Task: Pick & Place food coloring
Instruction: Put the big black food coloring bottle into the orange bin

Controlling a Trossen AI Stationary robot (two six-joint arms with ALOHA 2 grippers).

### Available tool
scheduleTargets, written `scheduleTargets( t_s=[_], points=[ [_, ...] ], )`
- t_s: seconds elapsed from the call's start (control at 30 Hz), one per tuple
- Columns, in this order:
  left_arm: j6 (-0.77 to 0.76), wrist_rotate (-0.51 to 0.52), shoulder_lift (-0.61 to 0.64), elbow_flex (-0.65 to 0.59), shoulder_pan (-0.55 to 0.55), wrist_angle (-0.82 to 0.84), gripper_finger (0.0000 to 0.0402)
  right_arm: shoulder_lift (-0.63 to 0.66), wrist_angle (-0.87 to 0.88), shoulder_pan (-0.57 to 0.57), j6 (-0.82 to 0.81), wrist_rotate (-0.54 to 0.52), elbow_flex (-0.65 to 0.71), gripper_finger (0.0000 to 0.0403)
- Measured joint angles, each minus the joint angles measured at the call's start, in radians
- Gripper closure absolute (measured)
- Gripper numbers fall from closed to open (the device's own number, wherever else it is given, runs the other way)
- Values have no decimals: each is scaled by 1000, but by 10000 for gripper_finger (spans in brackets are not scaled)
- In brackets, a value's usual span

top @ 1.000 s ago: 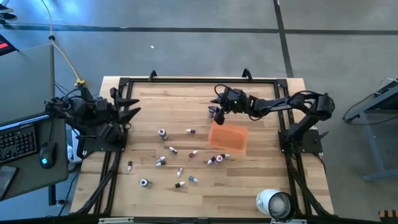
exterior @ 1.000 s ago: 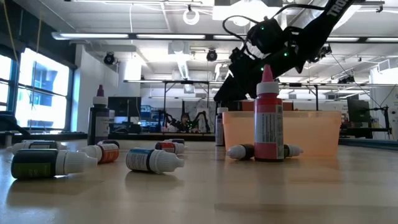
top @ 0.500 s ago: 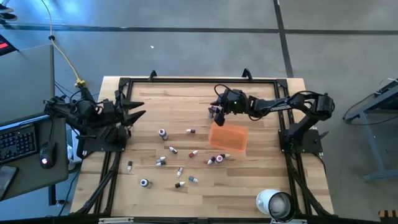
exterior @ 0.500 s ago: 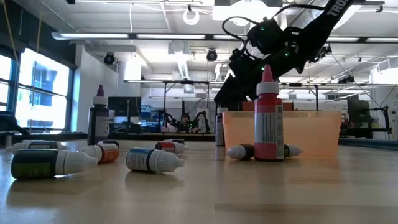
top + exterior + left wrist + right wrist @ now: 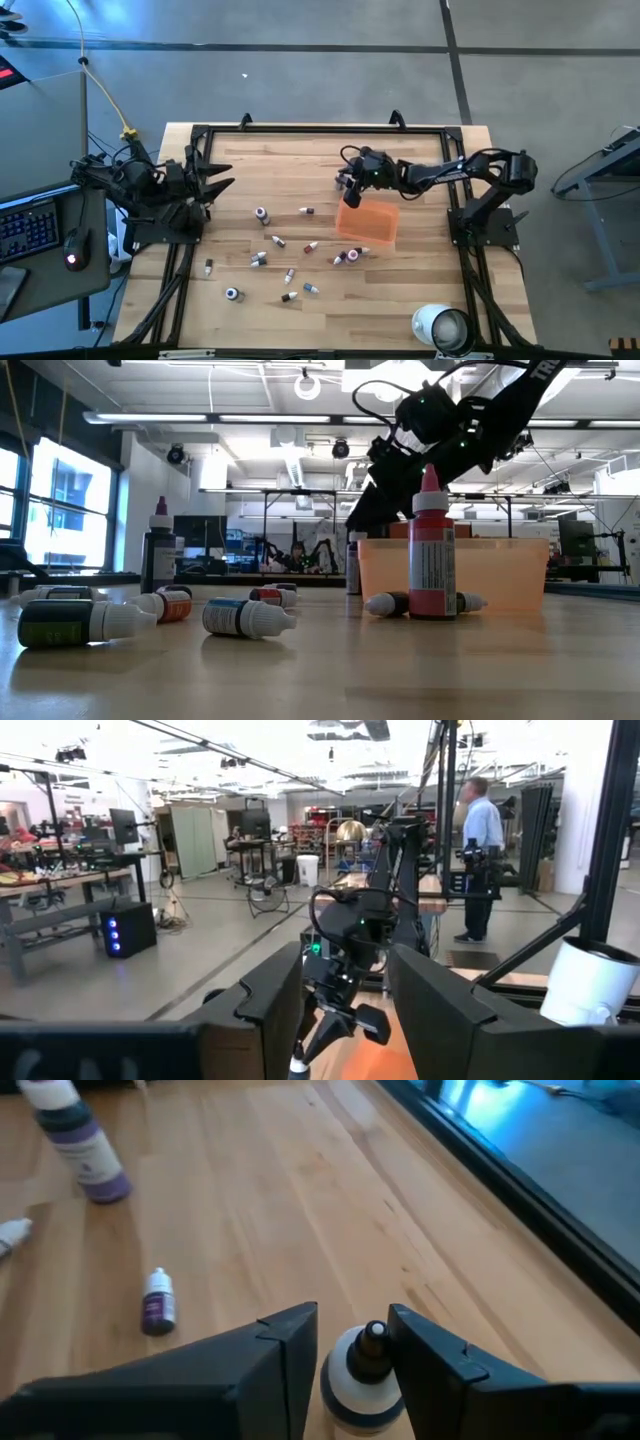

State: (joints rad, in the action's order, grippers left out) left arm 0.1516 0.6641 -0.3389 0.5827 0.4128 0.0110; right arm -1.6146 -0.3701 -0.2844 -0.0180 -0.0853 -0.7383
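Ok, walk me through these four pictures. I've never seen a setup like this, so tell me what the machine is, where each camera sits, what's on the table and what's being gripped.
It is a robot with two dark arms at a wooden table. One picture looks straight down, one looks level from the tabletop, and one comes from each arm's wrist. The left end effector waits open at its own side of the table. The right end effector reaches over the middle, beside the orange tray; its own camera shows its fingers straddling the bottle with the dark tip, though contact cannot be confirmed. Small food coloring bottles lie scattered on the wood, a red one stands upright before the tray, and a white bucket sits at the table's edge.
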Motion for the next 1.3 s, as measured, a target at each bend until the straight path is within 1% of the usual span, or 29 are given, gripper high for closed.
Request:
scheduleTargets(
  t_s=[0.07, 0.27, 0.47, 0.67, 0.9, 1.0, 1.1, 1.17, 1.3],
  points=[
    [0, 0, 0, 0, 0, 6, 253, 1, 10, 0, 0, -20, 0, 302],
    [-2, -1, 0, 0, 0, 17, 253, 2, 24, -5, -4, -14, -1, 365],
    [-2, -1, 0, 0, 0, 17, 253, 2, 22, -5, -7, -14, -1, 366],
    [-1, -2, 0, 0, 0, 19, 253, 15, -25, -2, -7, -21, 3, 366],
    [-2, -2, 0, 0, 0, 37, 253, 149, -12, 36, 23, -20, 2, 366],
    [-2, -2, 0, -1, 0, 53, 253, 232, 10, 79, 20, 9, 2, 366],
    [-3, -2, 0, -1, 0, 53, 253, 314, 86, 141, 19, 43, 1, 366],
    [-3, -2, 0, -1, 0, 53, 253, 360, 145, 190, 19, 32, 1, 366],
    [-3, -2, 0, -1, 0, 52, 253, 432, 244, 273, 2, -29, 0, 366]
  ],
)
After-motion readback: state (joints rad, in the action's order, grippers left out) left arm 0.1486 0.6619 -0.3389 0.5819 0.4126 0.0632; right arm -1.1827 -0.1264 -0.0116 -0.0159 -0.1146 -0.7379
